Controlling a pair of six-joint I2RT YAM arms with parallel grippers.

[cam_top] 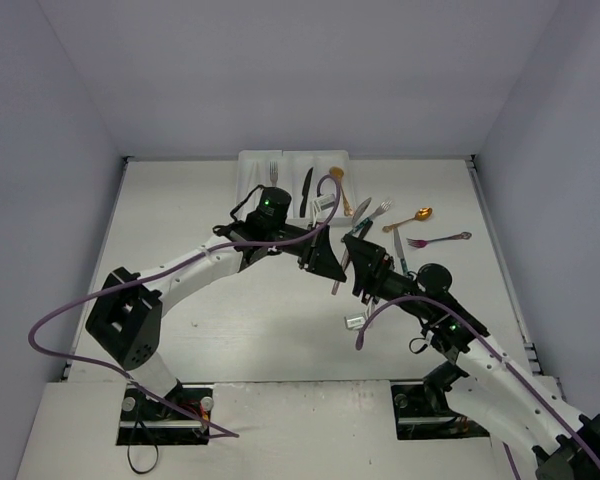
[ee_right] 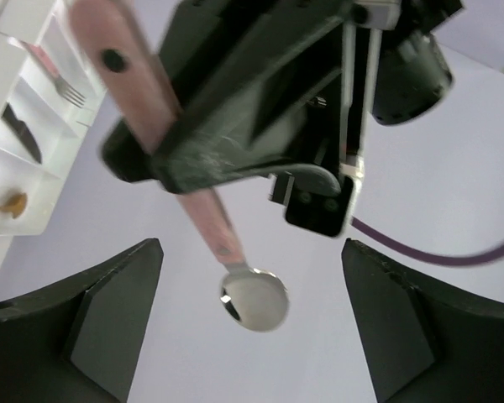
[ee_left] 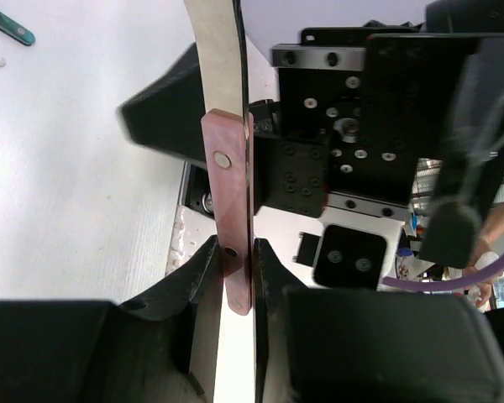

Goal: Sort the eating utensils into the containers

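My left gripper [cam_top: 329, 262] is shut on a pink-handled spoon [cam_top: 336, 279] and holds it above the middle of the table. In the left wrist view the handle [ee_left: 229, 210] is pinched between the fingers [ee_left: 203, 277]. My right gripper [cam_top: 360, 277] faces it at close range and is open. In the right wrist view the spoon's silver bowl [ee_right: 254, 300] hangs between my wide-apart fingers [ee_right: 118, 311] without touching them. The white tray [cam_top: 250, 185] at the back holds a fork [cam_top: 273, 172], a black knife [cam_top: 306, 192] and a gold spoon [cam_top: 337, 186].
Loose utensils lie right of the tray: teal-handled pieces [cam_top: 368, 213], a gold spoon [cam_top: 412, 219], a pink fork [cam_top: 442, 240], and another teal piece [cam_top: 401, 262] beside my right wrist. Purple cables loop over both arms. The tray [ee_right: 8, 180] shows at the right wrist view's left edge.
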